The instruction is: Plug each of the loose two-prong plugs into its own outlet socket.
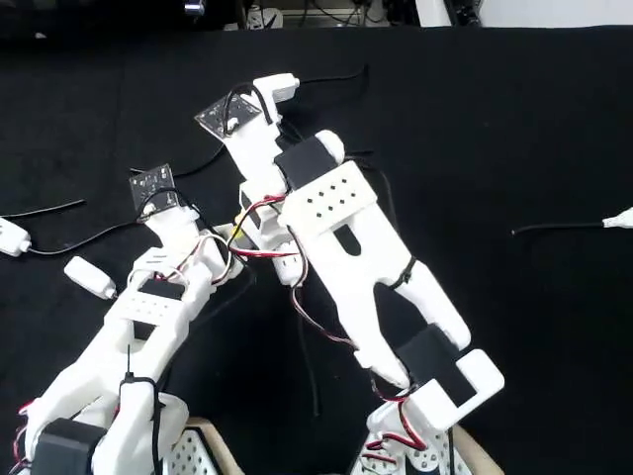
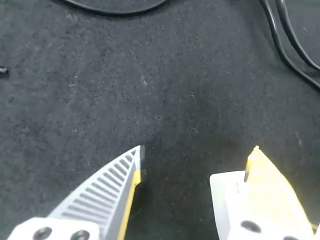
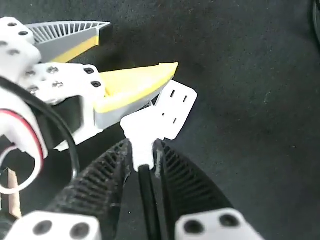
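Note:
My right gripper (image 3: 145, 145) is shut on the neck of a white plug, whose black cable runs back between the black fingers; a separate slotted outlet socket is just beyond it. My left gripper (image 3: 142, 45) is open, one yellow finger (image 3: 135, 85) touching or nearly touching the socket. The same left gripper (image 2: 197, 150) has nothing but black cloth between its fingers. In the high view the two arms meet at mid-table near the yellow fingers (image 1: 237, 230). Loose white plugs lie at the left (image 1: 89, 277), the far left edge (image 1: 12, 236) and the right edge (image 1: 618, 218).
Black cloth (image 1: 495, 129) covers the table. Thin black cables (image 2: 290, 45) cross it near the left gripper, and another cable (image 1: 554, 228) trails from the right-edge plug. The right arm's white links (image 1: 376, 267) hang over the middle of the table.

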{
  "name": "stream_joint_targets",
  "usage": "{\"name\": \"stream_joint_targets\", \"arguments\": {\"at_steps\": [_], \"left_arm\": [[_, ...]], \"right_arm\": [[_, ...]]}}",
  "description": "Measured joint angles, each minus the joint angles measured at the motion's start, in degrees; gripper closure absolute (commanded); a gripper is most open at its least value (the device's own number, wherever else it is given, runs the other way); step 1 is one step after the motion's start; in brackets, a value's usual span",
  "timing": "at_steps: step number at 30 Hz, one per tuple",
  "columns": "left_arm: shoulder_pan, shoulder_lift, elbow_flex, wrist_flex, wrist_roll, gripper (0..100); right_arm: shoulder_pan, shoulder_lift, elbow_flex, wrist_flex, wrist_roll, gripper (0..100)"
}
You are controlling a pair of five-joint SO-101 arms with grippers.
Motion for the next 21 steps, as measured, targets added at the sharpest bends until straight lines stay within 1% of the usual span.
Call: {"name": "stream_joint_targets", "arguments": {"at_steps": [4, 7, 10, 13, 16, 21], "left_arm": [[0.0, 0.0, 0.0, 0.0, 0.0, 67], [-0.1, 0.0, 0.0, 0.0, -1.8, 67], [-2.1, 0.0, 0.0, 0.0, -2.8, 67], [-4.0, 0.0, 0.0, 0.0, -2.8, 67], [-5.5, 0.0, 0.0, 0.0, -2.9, 67], [-6.9, 0.0, 0.0, 0.0, -2.9, 67]], "right_arm": [[0.1, 0.0, 0.0, 0.0, 0.0, 98.6], [2.2, 0.0, 0.0, 0.0, -0.5, 98.6], [4.0, 0.0, 0.0, 0.7, -3.1, 98.6], [4.2, 1.4, 0.0, 1.1, -6.0, 98.6], [4.2, 5.3, -0.1, 1.2, -8.9, 98.6], [4.2, 12.8, -4.8, 3.4, -12.1, 98.6]]}}
